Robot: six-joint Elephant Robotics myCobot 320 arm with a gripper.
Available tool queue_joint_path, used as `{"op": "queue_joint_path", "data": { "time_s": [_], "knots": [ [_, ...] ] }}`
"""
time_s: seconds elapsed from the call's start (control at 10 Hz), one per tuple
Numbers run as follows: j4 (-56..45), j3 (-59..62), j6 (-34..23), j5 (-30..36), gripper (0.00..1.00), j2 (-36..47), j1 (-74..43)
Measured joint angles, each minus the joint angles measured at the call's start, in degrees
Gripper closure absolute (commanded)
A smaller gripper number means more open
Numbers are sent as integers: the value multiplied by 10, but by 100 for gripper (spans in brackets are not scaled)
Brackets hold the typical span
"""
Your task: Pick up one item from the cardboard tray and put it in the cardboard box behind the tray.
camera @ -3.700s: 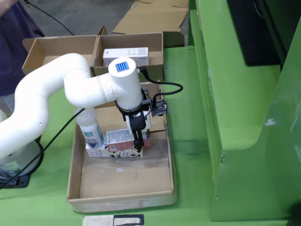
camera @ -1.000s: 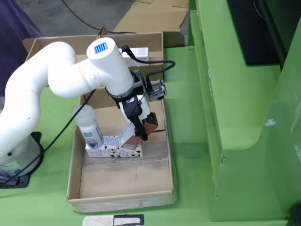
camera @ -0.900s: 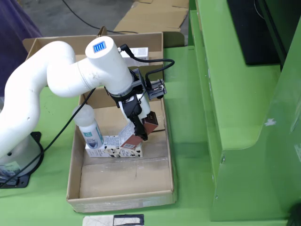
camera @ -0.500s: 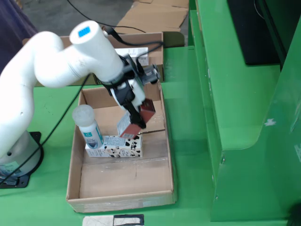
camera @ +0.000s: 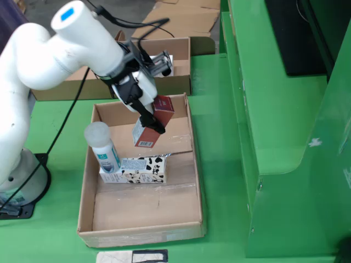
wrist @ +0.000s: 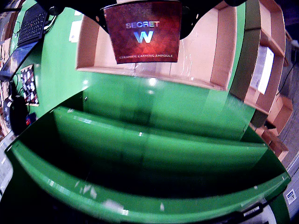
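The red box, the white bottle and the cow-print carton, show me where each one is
red box point(camera: 152, 123), the view from the side, on its tilted long face below the gripper
white bottle point(camera: 104, 147), the view from the side, on its labelled body
cow-print carton point(camera: 140, 169), the view from the side, on its spotted front face

A dark red carton point(camera: 151, 124) (lettered "SECRET W") hangs tilted above the cardboard tray point(camera: 83, 205), clear of its floor.

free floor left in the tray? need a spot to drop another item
Yes: the near half of the cardboard tray, bare cardboard in front of the cow-print carton. Crowded behind: white bottle touches the carton, and the gripper hangs the red box above that half.
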Motion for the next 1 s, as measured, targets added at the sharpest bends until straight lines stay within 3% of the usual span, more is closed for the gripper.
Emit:
{"op": "queue_joint_path", "data": {
  "time_s": [1.0],
  "knots": [
    [116, 2, 4, -101, 100, 91, 64]
  ]
}}
